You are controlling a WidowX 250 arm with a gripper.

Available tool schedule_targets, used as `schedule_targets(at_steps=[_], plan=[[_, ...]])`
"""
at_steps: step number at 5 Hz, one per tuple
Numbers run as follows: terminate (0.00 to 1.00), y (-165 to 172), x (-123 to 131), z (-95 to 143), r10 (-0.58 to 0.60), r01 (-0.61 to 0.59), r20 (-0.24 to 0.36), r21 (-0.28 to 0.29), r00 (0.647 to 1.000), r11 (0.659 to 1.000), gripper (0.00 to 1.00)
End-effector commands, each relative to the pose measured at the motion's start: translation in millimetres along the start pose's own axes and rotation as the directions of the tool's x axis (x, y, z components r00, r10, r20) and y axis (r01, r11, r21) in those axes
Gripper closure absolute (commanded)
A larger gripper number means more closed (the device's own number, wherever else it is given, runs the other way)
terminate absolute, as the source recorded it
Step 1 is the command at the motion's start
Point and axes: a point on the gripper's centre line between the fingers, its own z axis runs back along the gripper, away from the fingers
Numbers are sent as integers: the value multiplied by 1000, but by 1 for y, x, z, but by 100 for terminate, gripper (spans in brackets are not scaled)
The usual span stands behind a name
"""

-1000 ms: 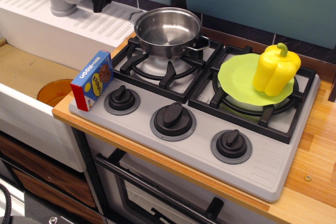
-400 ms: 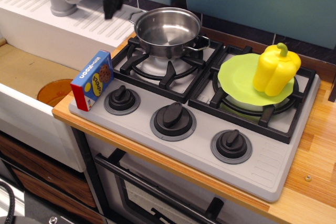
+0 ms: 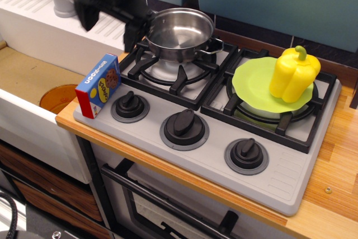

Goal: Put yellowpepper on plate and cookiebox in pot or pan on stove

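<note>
Yellowpepper (image 3: pixel 293 74) sitting upright on the lime plate (image 3: pixel 251 82), right burner of the stove (image 3: pixel 279 177). Empty steel pot (image 3: pixel 178 33) on the back-left burner. Cookiebox (image 3: pixel 98 85) standing at the stove's front-left corner. Blurry gripper (image 3: pixel 108 22) spread wide, just left of the pot.

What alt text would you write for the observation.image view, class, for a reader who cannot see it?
A yellowpepper sits on a green plate on the stove's right burner, beside an empty steel pot on the left burner. A blue cookiebox stands at the stove's left edge, and a blurred open pincer hovers above it.
</note>
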Motion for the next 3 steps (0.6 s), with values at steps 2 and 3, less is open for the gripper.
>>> schedule_targets(at_steps=[2,3], plan=[[0,15,-2,-9,11,-15,152,22,988,1000,0],[0,18,-7,-24,16,-18,171,7,985,1000,0]])
